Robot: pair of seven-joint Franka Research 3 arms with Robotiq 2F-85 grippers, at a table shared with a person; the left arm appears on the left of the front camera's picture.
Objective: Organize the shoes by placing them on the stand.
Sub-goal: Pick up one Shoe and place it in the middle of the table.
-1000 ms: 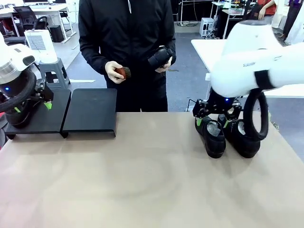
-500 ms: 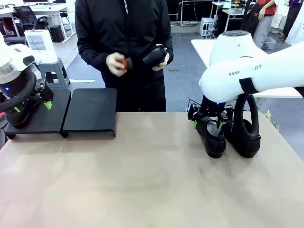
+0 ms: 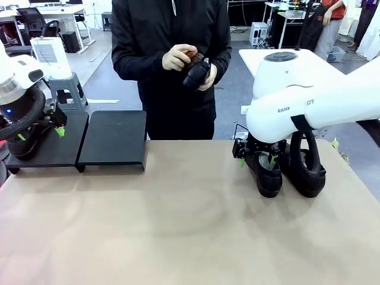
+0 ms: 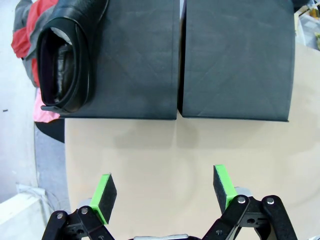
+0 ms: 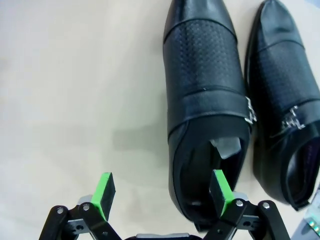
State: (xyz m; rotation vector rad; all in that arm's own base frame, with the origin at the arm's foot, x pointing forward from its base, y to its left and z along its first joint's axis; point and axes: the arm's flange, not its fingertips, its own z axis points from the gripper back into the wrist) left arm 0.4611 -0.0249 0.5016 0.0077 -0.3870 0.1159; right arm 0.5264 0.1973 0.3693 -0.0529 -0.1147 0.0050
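Two glossy black shoes point(image 3: 265, 174) point(image 3: 304, 173) stand side by side at the table's right; from the right wrist they appear as one shoe point(image 5: 207, 100) and its neighbour point(image 5: 285, 110). My right gripper point(image 3: 257, 156) point(image 5: 160, 192) hovers open above the near shoe's heel, one pad over its opening. A third shoe point(image 3: 24, 147) point(image 4: 67, 55) lies on the left panel of the black stand point(image 3: 113, 139) point(image 4: 235, 60). My left gripper point(image 3: 40, 135) point(image 4: 165, 187) is open above the table just off the stand, holding nothing. The person holds another shoe point(image 3: 196, 74).
The person stands at the far side, rubbing a reddish-brown brush point(image 3: 191, 56) on the held shoe. The stand's right panel is bare. A grey stool point(image 3: 64, 89) and a white table point(image 3: 261, 62) sit behind. The table's middle is open.
My right arm has lowered over the two shoes, its gripper still open. The person has shifted right and brought the brush onto the held shoe. My left arm has stayed put.
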